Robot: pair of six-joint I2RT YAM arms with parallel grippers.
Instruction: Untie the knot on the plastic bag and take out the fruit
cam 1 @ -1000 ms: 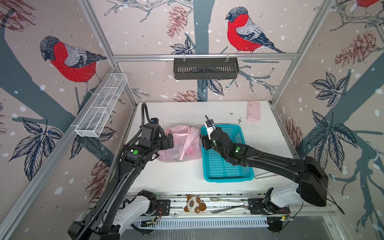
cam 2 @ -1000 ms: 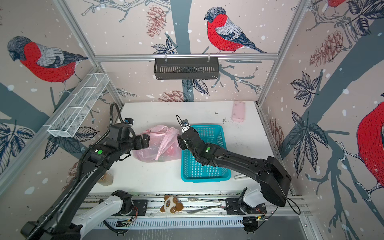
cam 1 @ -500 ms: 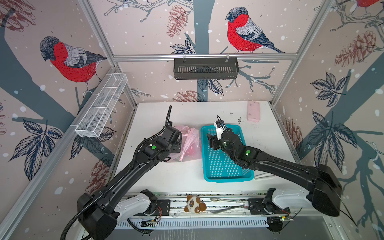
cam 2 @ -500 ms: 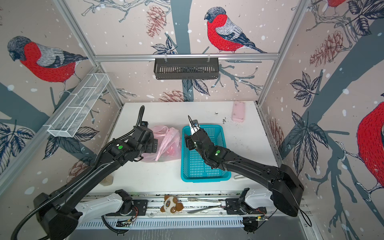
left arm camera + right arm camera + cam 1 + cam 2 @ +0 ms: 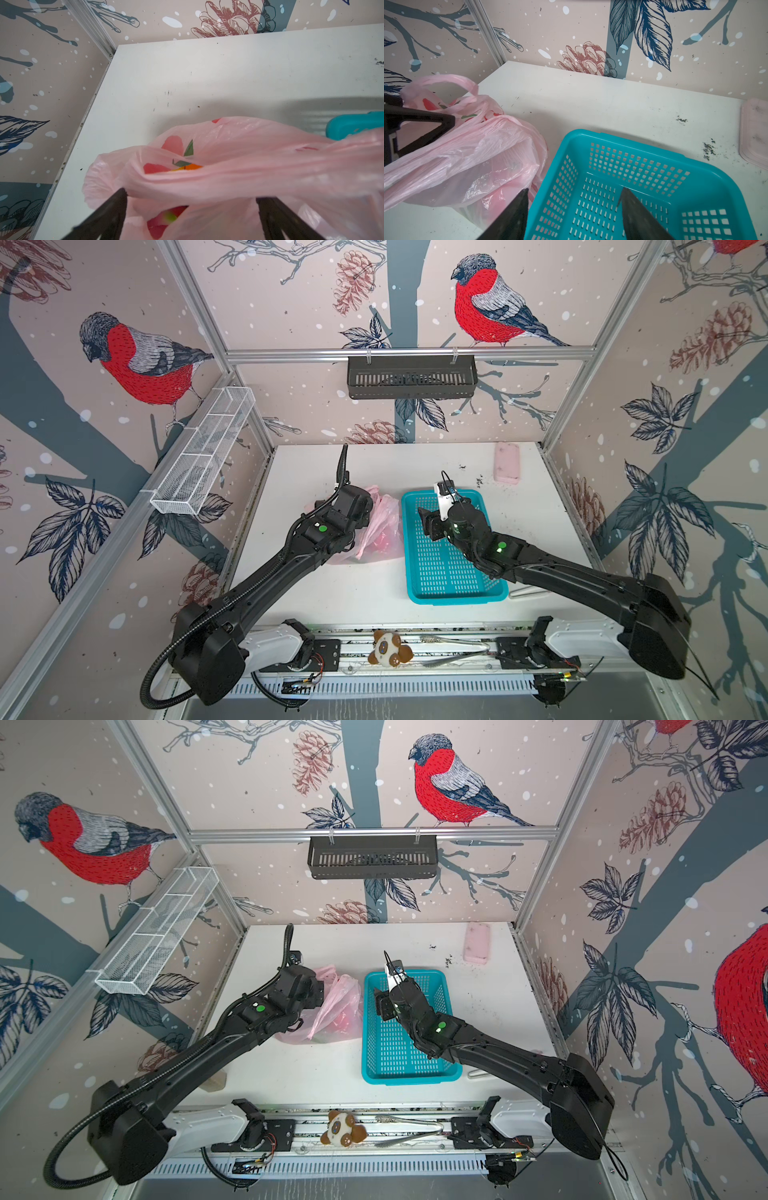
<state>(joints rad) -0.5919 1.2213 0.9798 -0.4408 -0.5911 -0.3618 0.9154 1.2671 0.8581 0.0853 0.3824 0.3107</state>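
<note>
1. Top views: in both, the plastic bag [image 5: 388,526] lies on the table [image 5: 353,593], just beside the blue basket [image 5: 457,598]. The basket is empty. Red fruit [image 5: 380,540] shows through the plastic, so we judge that nothing has been taken out yet. The left gripper [image 5: 368,512] sits over the bag. The right gripper [image 5: 426,524] sits over the basket's edge nearest the bag.
2. Left wrist view: the left gripper [image 5: 191,195] has its jaws wide apart, with the bag's folds [image 5: 249,166] between and beyond them. We see it clamp nothing. An orange fruit [image 5: 188,166] peeks through a gap at the bag's mouth.
3. Right wrist view: the right gripper [image 5: 574,190] is spread and empty, straddling the basket's wall [image 5: 643,145], with the bag [image 5: 477,149] just beside one finger. A loop handle [image 5: 446,80] stands free. We find no knot, so the untying looks done and the emptying remains.
</note>
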